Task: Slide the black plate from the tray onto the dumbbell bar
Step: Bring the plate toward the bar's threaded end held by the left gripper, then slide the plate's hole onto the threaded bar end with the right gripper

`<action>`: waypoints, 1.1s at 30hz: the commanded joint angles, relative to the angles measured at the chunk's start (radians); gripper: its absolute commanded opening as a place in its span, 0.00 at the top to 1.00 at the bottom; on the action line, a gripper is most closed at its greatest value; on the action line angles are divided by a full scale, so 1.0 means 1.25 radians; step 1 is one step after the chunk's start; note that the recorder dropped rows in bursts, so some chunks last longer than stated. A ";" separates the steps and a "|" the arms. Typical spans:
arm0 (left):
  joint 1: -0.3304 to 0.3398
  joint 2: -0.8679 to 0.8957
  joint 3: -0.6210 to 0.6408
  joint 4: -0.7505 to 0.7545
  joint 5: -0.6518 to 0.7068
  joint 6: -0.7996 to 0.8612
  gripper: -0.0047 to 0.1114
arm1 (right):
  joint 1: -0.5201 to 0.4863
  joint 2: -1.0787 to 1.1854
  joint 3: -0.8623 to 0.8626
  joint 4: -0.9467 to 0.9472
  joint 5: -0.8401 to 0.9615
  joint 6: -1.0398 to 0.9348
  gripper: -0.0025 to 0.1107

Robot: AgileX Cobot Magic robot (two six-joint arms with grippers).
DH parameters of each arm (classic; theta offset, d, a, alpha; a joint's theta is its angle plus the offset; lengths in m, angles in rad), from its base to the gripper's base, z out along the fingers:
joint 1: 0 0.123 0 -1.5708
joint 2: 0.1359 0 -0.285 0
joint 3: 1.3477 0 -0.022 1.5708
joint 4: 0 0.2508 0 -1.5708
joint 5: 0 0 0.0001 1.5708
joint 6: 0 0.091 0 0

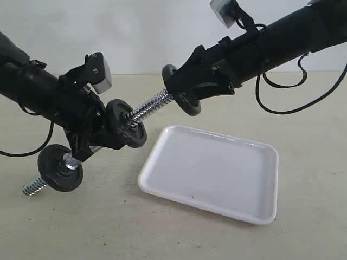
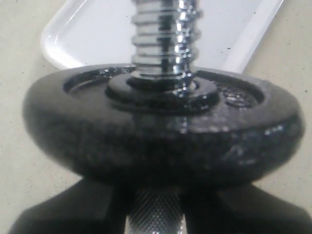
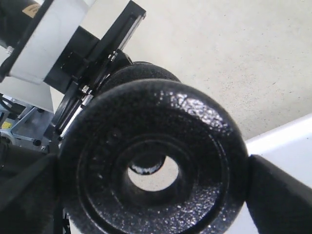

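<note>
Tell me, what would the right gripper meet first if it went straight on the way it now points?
The threaded end of the dumbbell bar, which shows through the hole of the black plate the right gripper holds. Depth is unclear, so the tip may already touch the hole.

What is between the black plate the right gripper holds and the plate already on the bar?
Only a bare threaded stretch of the dumbbell bar, from the seated plate to the black plate in the right gripper. The exterior view shows it.
</note>
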 commanded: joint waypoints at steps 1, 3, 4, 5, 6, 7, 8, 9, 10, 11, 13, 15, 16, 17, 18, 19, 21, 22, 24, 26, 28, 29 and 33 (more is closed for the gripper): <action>-0.001 -0.045 -0.019 -0.107 0.034 0.004 0.92 | 0.000 -0.022 -0.003 0.054 0.019 -0.005 0.97; -0.001 -0.045 -0.019 -0.107 0.036 0.004 0.92 | 0.000 -0.022 -0.003 0.058 0.019 -0.005 0.97; -0.001 -0.045 -0.019 -0.107 0.036 0.004 0.92 | 0.000 -0.022 -0.003 0.060 0.019 -0.005 0.97; -0.001 -0.045 -0.019 -0.107 0.039 0.004 0.92 | 0.000 -0.022 -0.003 0.062 0.019 -0.005 0.97; -0.001 -0.045 -0.019 -0.107 0.040 0.004 0.92 | 0.000 -0.022 -0.003 0.063 0.019 -0.005 0.97; -0.001 -0.045 -0.019 -0.107 0.042 0.004 0.92 | 0.000 -0.022 -0.003 0.067 0.019 -0.005 0.97; -0.001 -0.045 -0.019 -0.107 0.042 0.004 0.92 | 0.000 -0.022 -0.003 0.070 0.019 -0.005 0.97; -0.001 -0.045 -0.019 -0.107 0.042 0.004 0.92 | 0.000 -0.022 -0.003 0.075 0.019 -0.005 0.97; -0.001 -0.045 -0.019 -0.107 0.042 0.004 0.92 | 0.000 -0.022 -0.003 0.079 0.019 -0.005 0.97; -0.001 -0.045 -0.017 -0.107 0.042 0.004 0.92 | 0.000 -0.022 -0.003 0.081 0.019 -0.005 0.97; -0.001 -0.045 -0.017 -0.107 0.038 0.004 0.92 | 0.000 -0.022 -0.003 0.086 0.019 -0.005 0.97; -0.001 -0.045 -0.016 -0.107 0.038 0.004 0.92 | 0.000 -0.022 -0.003 0.098 0.019 -0.005 0.97; -0.001 -0.045 -0.016 -0.107 0.038 0.004 0.92 | 0.000 -0.022 -0.003 0.100 0.019 -0.005 0.97; -0.001 -0.045 -0.016 -0.107 0.038 0.004 0.92 | 0.000 -0.022 -0.003 0.100 0.019 -0.005 0.97; -0.001 -0.045 -0.016 -0.107 0.038 0.004 0.92 | 0.000 -0.022 -0.003 0.100 0.019 -0.005 0.97; -0.001 -0.045 -0.016 -0.107 0.038 0.006 0.92 | 0.000 -0.022 -0.003 0.100 0.019 -0.005 0.97; -0.001 -0.045 -0.016 -0.107 0.038 0.010 0.92 | 0.000 -0.022 -0.003 0.092 0.019 0.000 0.97; -0.001 -0.045 -0.016 -0.107 0.038 0.010 0.92 | 0.000 -0.022 -0.003 0.086 0.019 0.006 0.97; -0.001 -0.045 -0.016 -0.107 0.036 0.010 0.92 | 0.000 -0.022 -0.003 0.062 0.019 0.014 0.97; -0.001 -0.045 -0.016 -0.107 0.033 0.012 0.92 | 0.000 -0.022 -0.003 0.041 0.019 0.027 0.97; -0.001 -0.045 -0.016 -0.107 0.033 0.015 0.92 | 0.000 -0.022 -0.003 0.034 0.019 0.029 0.97; -0.001 -0.045 -0.016 -0.107 0.033 0.015 0.92 | 0.000 -0.022 -0.003 0.034 0.019 0.033 0.97; -0.001 -0.045 -0.016 -0.107 0.018 0.015 0.92 | 0.010 -0.022 -0.003 0.034 0.019 0.037 0.97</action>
